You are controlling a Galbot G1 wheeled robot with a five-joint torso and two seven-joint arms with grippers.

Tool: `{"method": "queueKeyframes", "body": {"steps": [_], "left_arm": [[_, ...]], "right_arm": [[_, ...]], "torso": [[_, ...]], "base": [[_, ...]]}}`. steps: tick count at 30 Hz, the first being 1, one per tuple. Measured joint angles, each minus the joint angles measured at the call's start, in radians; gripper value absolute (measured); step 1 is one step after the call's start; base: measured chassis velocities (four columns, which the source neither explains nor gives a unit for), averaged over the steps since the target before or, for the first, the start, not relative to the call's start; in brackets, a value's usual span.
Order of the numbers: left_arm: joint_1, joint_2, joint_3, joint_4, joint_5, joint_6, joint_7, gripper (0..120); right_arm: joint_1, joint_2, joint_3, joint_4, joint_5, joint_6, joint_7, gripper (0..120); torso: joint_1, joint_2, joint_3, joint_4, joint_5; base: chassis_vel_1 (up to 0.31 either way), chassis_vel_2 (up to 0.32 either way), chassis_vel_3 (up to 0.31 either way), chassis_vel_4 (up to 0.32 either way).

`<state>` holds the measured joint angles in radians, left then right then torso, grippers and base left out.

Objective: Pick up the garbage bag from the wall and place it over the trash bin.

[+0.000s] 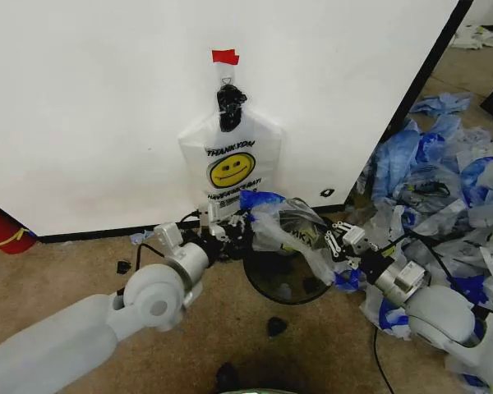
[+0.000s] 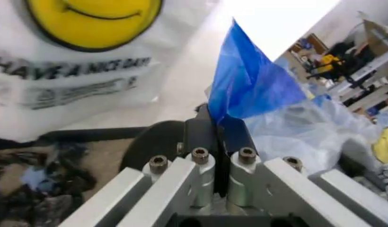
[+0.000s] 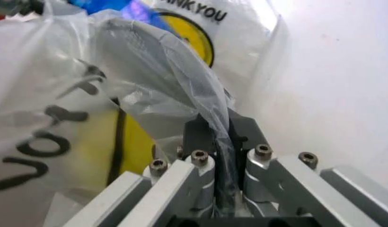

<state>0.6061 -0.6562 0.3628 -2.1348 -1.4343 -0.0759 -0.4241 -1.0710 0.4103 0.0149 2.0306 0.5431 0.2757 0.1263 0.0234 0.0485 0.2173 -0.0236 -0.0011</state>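
1. Up in the air near the white wall, our left gripper [image 1: 230, 231] sits just left of the trash bin [image 1: 281, 279] and our right gripper [image 1: 338, 243] just right of it. Both are working, each holding one side of the garbage bag [image 1: 289, 226].

2. From the left wrist view, our left gripper [image 2: 218, 137] is clenched on a blue patch of the bag's edge, with blue film sticking up out of the pinch. From the right wrist view, our right gripper [image 3: 220, 142] is clamped tight on a fold of see-through film, with the yellow face and dark lettering bunched up next to it.

3. So the bag is off the wall, strung between our two grippers over the back rim of the bin, not really down around it yet. Looks mostly done to us, just the draping left.

4. What could go wrong: that film is thin and slippery, so pulling the sides apart too hard could tear it or yank it out of one pinch. The bin looks light too, so dragging the bag against its rim could tip it or shove it.

5. Inside the bin we only see dark floor and a small pale scrap, can't tell what.

6. Behind it, the other smiley "THANK YOU" bag [image 1: 232, 160] hangs on the wall [image 1: 90, 107].
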Motion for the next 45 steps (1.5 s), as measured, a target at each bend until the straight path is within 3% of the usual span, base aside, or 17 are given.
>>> {"method": "queueKeyframes", "body": {"steps": [14,30,45], "left_arm": [[0.231,0.035,-0.208,0.052,0.032,0.003,0.063,0],[0.322,-0.028,-0.234,0.044,0.039,0.017,0.082,0],[0.446,-0.077,-0.292,0.041,0.065,0.009,0.094,0]], "right_arm": [[-0.006,0.087,0.062,-0.001,0.105,-0.007,0.004,0],[-0.101,0.176,0.192,0.062,0.235,-0.064,0.068,0],[-0.120,0.274,0.221,0.064,0.294,-0.091,0.131,1]], "torso": [[0.000,0.000,0.000,0.0004,-0.0005],[0.000,0.000,0.000,-0.0001,0.0000],[0.000,0.000,0.000,0.0001,0.0000]], "base": [[0.000,0.000,0.000,0.000],[0.000,0.000,0.000,0.000],[0.000,0.000,0.000,0.000]]}}
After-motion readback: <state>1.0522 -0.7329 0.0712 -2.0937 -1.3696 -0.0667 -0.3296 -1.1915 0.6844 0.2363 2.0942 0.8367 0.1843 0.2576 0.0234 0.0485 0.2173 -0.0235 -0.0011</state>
